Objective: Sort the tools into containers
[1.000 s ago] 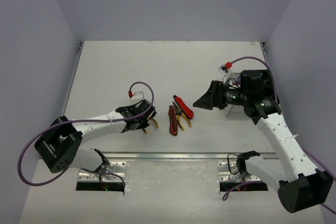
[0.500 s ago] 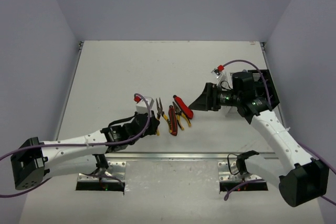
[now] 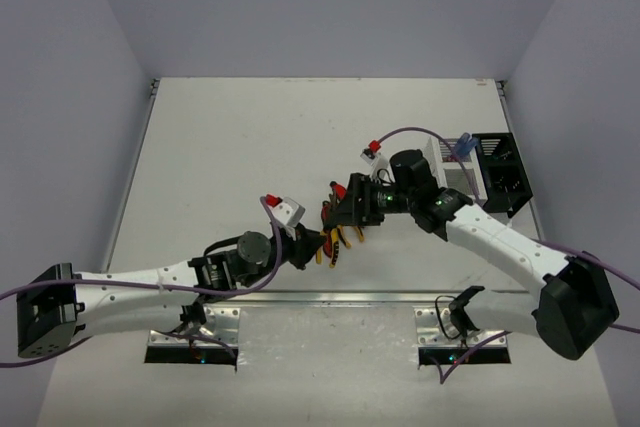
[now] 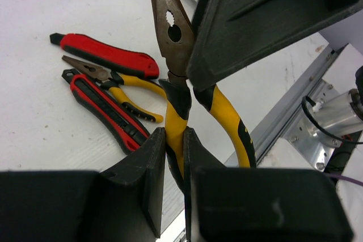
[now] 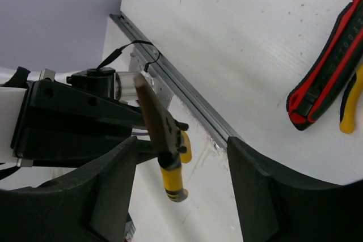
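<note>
My left gripper (image 4: pixel 174 134) is shut on one handle of the yellow-and-black pliers (image 4: pixel 177 43) and holds them off the table, nose pointing away; in the top view the gripper (image 3: pixel 312 244) is near the front middle. My right gripper (image 3: pixel 345 209) is open. In the right wrist view its jaws (image 5: pixel 181 143) stand either side of the pliers (image 5: pixel 161 128) without touching them. A red cutter (image 4: pixel 105 55), smaller yellow-handled pliers (image 4: pixel 113 83) and a red-and-black cutter (image 4: pixel 102 109) lie on the table. The white bin (image 3: pixel 440 162) and black bin (image 3: pixel 500 175) stand at the right.
A blue-handled tool (image 3: pixel 462 145) sticks up from the white bin. The metal rail (image 3: pixel 330 297) runs along the table's front edge, just below both grippers. The red-and-black cutter (image 5: pixel 326 83) lies beneath my right gripper's fingers.
My left arm has swung right and lifted the yellow-and-black pliers. My right arm has swung left from the bins and brought its open jaws around the pliers' nose.
</note>
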Tool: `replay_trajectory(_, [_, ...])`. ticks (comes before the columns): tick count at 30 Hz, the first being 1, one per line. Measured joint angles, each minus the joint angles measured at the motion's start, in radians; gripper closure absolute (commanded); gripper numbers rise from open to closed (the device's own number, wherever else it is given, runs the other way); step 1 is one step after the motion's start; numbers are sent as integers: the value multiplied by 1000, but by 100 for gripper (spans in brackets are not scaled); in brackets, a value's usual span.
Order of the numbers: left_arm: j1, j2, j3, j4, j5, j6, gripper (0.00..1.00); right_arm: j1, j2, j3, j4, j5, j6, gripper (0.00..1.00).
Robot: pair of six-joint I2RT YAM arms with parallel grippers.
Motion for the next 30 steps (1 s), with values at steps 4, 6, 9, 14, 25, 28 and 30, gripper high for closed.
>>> replay_trajectory(4, [-10, 29, 0, 9, 17, 11, 100, 56, 5, 0, 33, 47, 21, 48])
replay_trajectory(6, [-13, 31, 1, 9, 22, 13, 100, 60, 2, 0, 42, 69, 24, 57])
replay_trajectory(9, [-19, 31, 10, 10, 32, 19, 100, 59, -13, 0, 47, 107, 32, 80])
replay_trajectory(14, [-26, 30, 20, 13, 40, 28, 99, 60, -22, 1, 66, 129, 38, 100])
replay_trajectory(25, [-30, 33, 172, -158, -156, -53, 0, 30, -127, 27, -53, 312, -72, 100])
replay_trajectory(28, [-30, 54, 326, -376, -279, -168, 0, -56, -161, 103, -174, 457, -126, 100])
replay_trajectory(30, [-29, 80, 449, -548, -360, -260, 0, -135, -174, 168, -245, 588, -165, 100])
